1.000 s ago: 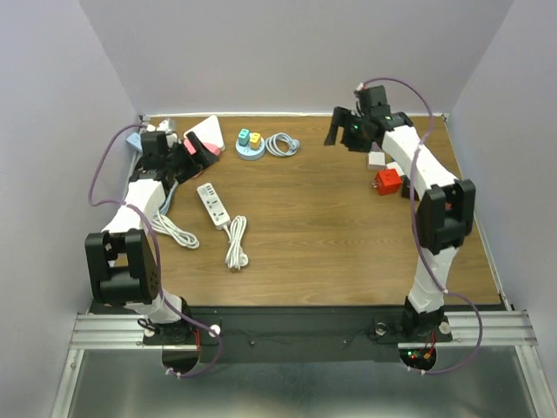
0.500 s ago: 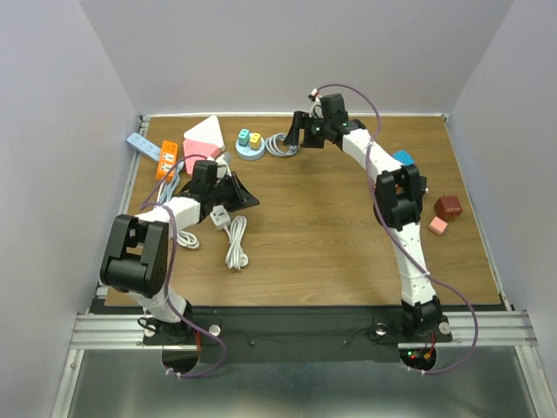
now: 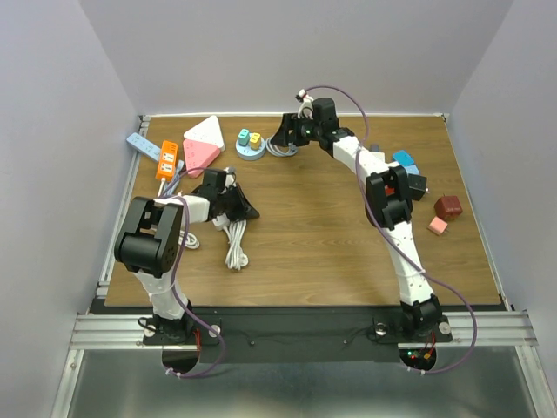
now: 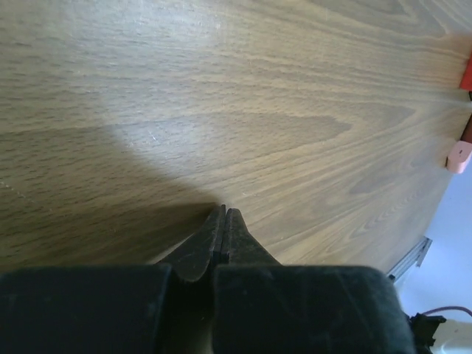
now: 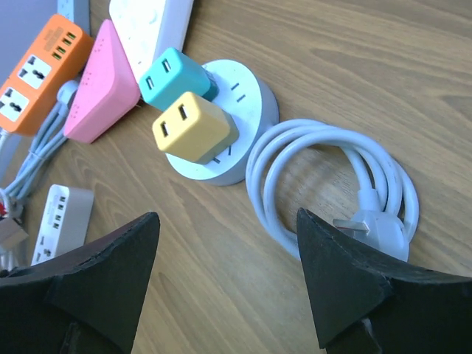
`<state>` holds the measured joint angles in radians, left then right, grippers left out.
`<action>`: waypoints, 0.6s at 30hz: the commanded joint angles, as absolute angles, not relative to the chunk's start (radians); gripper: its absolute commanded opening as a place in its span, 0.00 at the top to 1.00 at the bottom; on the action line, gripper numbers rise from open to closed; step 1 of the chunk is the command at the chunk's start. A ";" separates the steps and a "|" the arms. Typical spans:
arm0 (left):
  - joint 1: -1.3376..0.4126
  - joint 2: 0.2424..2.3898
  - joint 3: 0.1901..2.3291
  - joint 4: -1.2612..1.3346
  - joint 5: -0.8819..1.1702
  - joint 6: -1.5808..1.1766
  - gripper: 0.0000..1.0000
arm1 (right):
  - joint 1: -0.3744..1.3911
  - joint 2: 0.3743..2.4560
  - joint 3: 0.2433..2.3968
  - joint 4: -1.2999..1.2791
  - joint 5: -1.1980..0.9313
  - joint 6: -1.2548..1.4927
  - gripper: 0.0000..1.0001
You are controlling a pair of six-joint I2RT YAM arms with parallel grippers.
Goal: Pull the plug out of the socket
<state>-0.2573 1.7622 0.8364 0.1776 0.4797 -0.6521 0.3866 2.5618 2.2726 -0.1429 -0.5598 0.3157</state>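
A round, pale socket (image 5: 249,110) lies flat on the desk (image 5: 383,59), just left of the coiled white cable (image 5: 332,184). A teal plug (image 5: 171,77) and a yellow plug (image 5: 193,127) sit in it side by side.

The top external camera, fixed above and behind the arm bases, looks down on the whole brown wood-grain table (image 3: 331,252). The left wrist camera sits close over bare wood, facing past the left gripper (image 4: 223,214) toward a small pink block (image 4: 459,155). The right wrist camera looks steeply down, past the right gripper (image 5: 226,215), on the round white socket disc (image 5: 251,96) and coiled white cable (image 5: 365,225). The top view also shows all three.
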 commanded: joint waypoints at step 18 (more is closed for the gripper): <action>-0.072 1.617 0.821 0.066 0.400 -0.545 1.00 | 0.465 2.703 2.338 0.020 -0.385 0.290 0.43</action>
